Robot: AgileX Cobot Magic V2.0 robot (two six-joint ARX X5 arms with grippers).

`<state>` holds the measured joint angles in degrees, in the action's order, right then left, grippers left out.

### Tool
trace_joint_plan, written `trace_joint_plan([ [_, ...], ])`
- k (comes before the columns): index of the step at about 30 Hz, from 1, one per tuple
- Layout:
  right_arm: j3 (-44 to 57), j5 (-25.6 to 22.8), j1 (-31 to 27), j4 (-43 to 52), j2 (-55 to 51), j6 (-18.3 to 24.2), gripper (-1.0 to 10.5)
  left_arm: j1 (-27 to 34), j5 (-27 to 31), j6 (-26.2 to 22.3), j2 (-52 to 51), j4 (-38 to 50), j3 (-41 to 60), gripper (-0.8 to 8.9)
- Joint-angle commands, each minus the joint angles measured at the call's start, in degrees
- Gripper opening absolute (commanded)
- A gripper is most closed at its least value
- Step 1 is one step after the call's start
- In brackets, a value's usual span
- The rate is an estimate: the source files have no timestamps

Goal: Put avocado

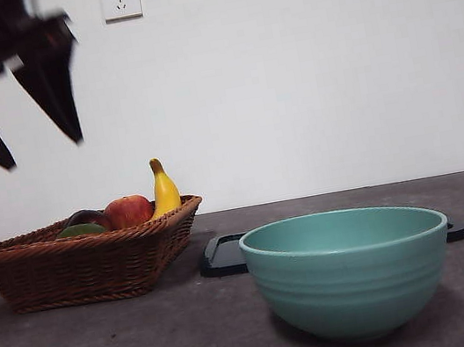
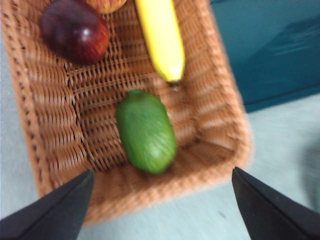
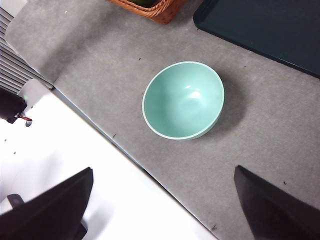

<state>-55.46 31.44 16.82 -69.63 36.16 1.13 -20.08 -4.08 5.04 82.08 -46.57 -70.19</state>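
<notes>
Above the basket [image 1: 86, 260], at its left end, the left gripper [image 1: 37, 126] hangs with its jaws spread wide, holding nothing and touching nothing. Inside the basket the avocado [image 2: 146, 131] lies on its side on the wicker floor, close to the near wall, with the banana [image 2: 161, 37] tip just beside one end and the dark red fruit [image 2: 75, 31] apart toward the far corner. The likely trouble: the avocado is smooth and oval, so jaws closing off-centre could squeeze it out sideways; a jaw could also catch the basket wall or nudge the banana, since both sit so close. Right of the basket stands the bowl [image 1: 349, 268] on the desk [image 1: 197, 339], a dark tray [image 1: 224, 257] behind it. The right gripper [image 3: 160, 210] waits off to the side of the bowl, jaws wide and empty.
</notes>
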Motion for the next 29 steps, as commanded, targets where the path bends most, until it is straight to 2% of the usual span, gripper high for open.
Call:
trace_joint_plan([
  [1, -1.1, 0.0, 0.3, 0.6, 0.5, 0.3, 4.5, -0.9, 2.9, -0.3, 4.6, 2.7, -1.4, 4.33],
  [5, -1.1, 0.1, 0.3, 0.6, 0.5, 0.3, 4.5, -1.3, 5.4, -0.7, 9.3, 5.6, -1.4, 4.33],
  [22, -1.1, 0.0, 0.3, 0.6, 0.5, -0.3, 4.5, -1.5, 5.9, -1.4, 20.6, 12.1, -1.4, 4.28],
  [24, -1.1, 0.0, 0.3, 0.6, 0.5, -0.3, 4.5, -1.6, 5.9, -1.3, 20.9, 12.1, -1.4, 3.91],
  [27, -1.1, 0.0, 0.3, 0.6, 0.5, -0.3, 4.5, -1.6, 5.9, -1.3, 21.0, 11.8, -1.4, 2.57],
  [29, -1.1, 0.0, 0.3, 0.6, 0.5, -0.3, 4.5, -1.7, 5.9, -1.3, 21.0, 11.6, -1.4, 2.02],
])
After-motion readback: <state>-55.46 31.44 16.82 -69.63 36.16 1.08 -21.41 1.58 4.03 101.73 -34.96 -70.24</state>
